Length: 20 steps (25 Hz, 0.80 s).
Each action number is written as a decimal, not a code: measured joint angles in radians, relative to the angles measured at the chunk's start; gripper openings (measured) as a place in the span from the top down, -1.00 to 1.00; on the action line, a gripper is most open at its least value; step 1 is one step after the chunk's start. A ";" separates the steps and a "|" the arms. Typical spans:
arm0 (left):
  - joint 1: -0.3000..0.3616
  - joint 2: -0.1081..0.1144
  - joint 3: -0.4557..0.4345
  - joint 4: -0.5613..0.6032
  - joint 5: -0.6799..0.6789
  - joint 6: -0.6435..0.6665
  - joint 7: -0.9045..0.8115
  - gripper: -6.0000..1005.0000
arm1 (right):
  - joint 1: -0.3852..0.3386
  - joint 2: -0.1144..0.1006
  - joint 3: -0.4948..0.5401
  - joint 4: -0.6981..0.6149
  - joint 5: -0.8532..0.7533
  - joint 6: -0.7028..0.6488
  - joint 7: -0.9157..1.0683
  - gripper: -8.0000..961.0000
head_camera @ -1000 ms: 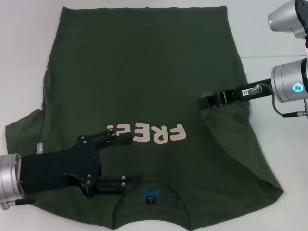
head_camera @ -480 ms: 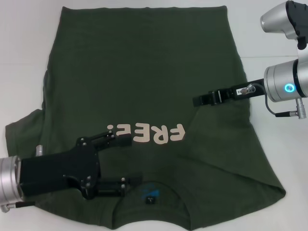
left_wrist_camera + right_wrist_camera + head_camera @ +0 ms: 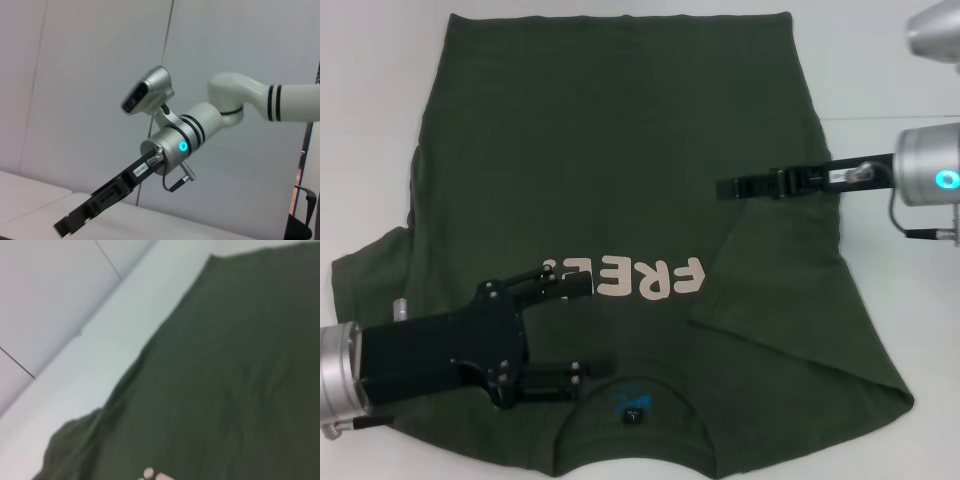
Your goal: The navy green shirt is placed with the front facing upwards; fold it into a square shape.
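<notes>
Head view shows the white table (image 3: pixel 380 120) nearly covered by the green shirt (image 3: pixel 610 140), lettering up, collar toward the robot. Left gripper (image 3: pixel 585 325) spreads wide over the chest near the collar. Right gripper (image 3: pixel 730 186) hangs above the shirt's right side; whether it pinches cloth I cannot tell.

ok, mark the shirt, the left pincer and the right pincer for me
shirt (image 3: pixel 610 150): head view, plain upper body panel.
left pincer (image 3: pixel 582 328): head view, midway between its two fingertips, by the lettering.
right pincer (image 3: pixel 728 186): head view, tip of the thin black fingers over the shirt.
</notes>
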 joint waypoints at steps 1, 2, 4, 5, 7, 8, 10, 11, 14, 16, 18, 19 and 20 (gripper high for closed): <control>0.001 0.000 -0.003 -0.001 -0.004 0.000 -0.002 -0.81 | -0.016 -0.009 0.001 0.000 0.037 -0.013 -0.030 0.07; 0.001 0.000 -0.007 -0.004 -0.008 0.000 -0.005 -0.81 | -0.036 -0.017 0.005 -0.001 0.080 -0.032 -0.067 0.00; 0.002 0.000 -0.023 -0.011 -0.009 0.001 -0.007 -0.81 | -0.081 -0.025 0.016 -0.001 0.173 -0.078 -0.166 -0.12; 0.002 0.000 -0.025 -0.012 -0.009 0.001 -0.007 -0.81 | -0.101 -0.027 0.022 -0.001 0.216 -0.104 -0.227 -0.19; 0.002 0.000 -0.026 -0.012 -0.010 0.000 -0.008 -0.81 | -0.149 -0.026 0.034 -0.001 0.299 -0.169 -0.372 -0.31; 0.002 0.000 -0.026 -0.012 -0.010 0.000 -0.010 -0.81 | -0.170 -0.024 0.039 -0.002 0.330 -0.208 -0.448 -0.39; 0.002 0.000 -0.027 -0.012 -0.010 -0.002 -0.016 -0.81 | -0.207 -0.020 0.041 -0.002 0.355 -0.291 -0.581 -0.56; 0.002 0.000 -0.027 -0.012 -0.010 -0.003 -0.021 -0.81 | -0.223 -0.019 0.040 -0.002 0.357 -0.334 -0.652 -0.64; 0.000 0.002 -0.028 -0.008 -0.010 -0.015 -0.047 -0.81 | -0.276 -0.011 0.034 0.001 0.346 -0.438 -0.833 -0.80; -0.005 0.005 -0.028 0.011 -0.003 -0.043 -0.091 -0.81 | -0.312 -0.002 0.034 -0.001 0.342 -0.486 -0.921 -0.89; -0.006 0.007 -0.027 0.049 0.008 -0.084 -0.166 -0.81 | -0.339 0.004 0.037 -0.002 0.341 -0.526 -0.980 -0.97; -0.006 0.007 -0.025 0.073 0.015 -0.110 -0.216 -0.81 | -0.350 0.006 0.038 -0.003 0.342 -0.544 -1.004 -0.97; -0.006 0.007 -0.025 0.073 0.015 -0.110 -0.216 -0.81 | -0.357 0.007 0.038 -0.003 0.343 -0.557 -1.019 -0.97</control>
